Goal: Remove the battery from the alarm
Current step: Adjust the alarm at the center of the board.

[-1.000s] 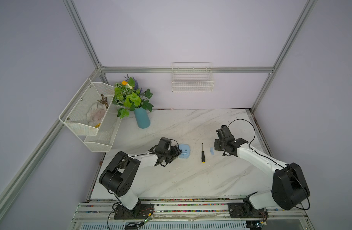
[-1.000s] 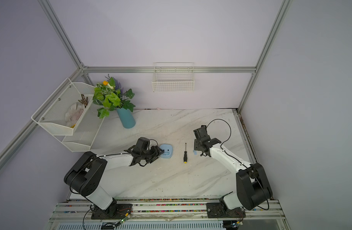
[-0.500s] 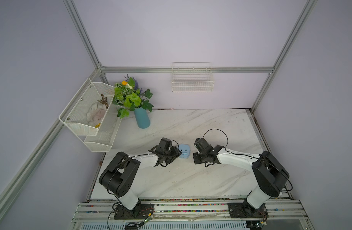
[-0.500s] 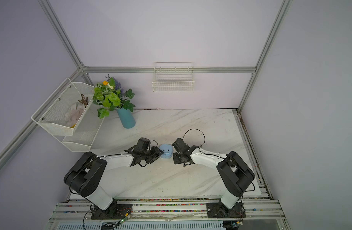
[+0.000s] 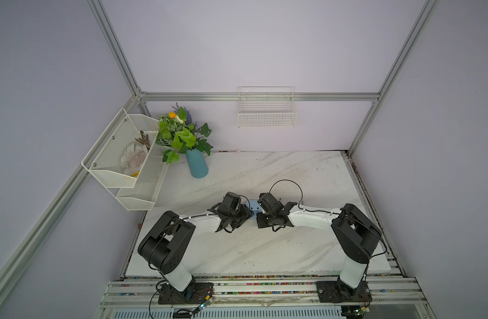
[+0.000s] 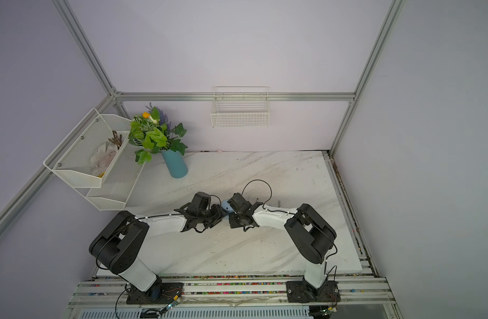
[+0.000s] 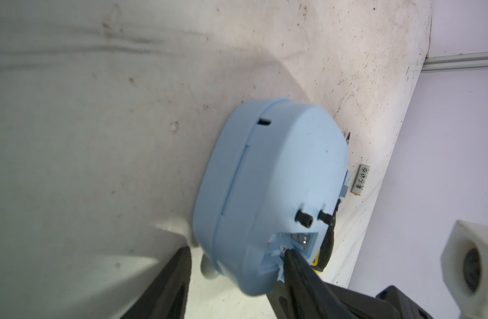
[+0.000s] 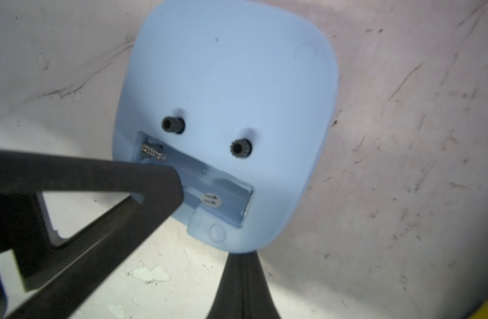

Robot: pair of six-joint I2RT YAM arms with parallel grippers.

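Note:
The light-blue alarm [image 5: 253, 205] [image 6: 225, 205] lies back up on the marble table between both grippers. Its battery compartment [image 8: 209, 187] stands open and empty, with the spring showing. The battery [image 7: 361, 179], a small silvery-white cylinder, lies on the table beyond the alarm [image 7: 265, 179]. My left gripper [image 7: 236, 248] [image 5: 249, 216] clasps the alarm's lower edge: one fingertip [image 8: 165, 179] sits in the compartment, the other fingertip [image 7: 183, 265] by the white foot. My right gripper [image 8: 243, 259] [image 5: 258, 213] is shut, its tip at the lower rim of the alarm [image 8: 229, 82].
The black-handled, yellow-tipped screwdriver [image 7: 325, 254] lies just to the right of the alarm, hidden under the right arm in both top views. A small light-blue piece [image 7: 344, 190] lies near the battery. A teal vase with plants [image 5: 197, 165], wire shelves [image 5: 121, 163] and a wall basket [image 5: 266, 116] stand at the back.
My right arm swung left from the right side of the table to the alarm and its jaws shut. It now covers the screwdriver. The left arm stayed at the alarm.

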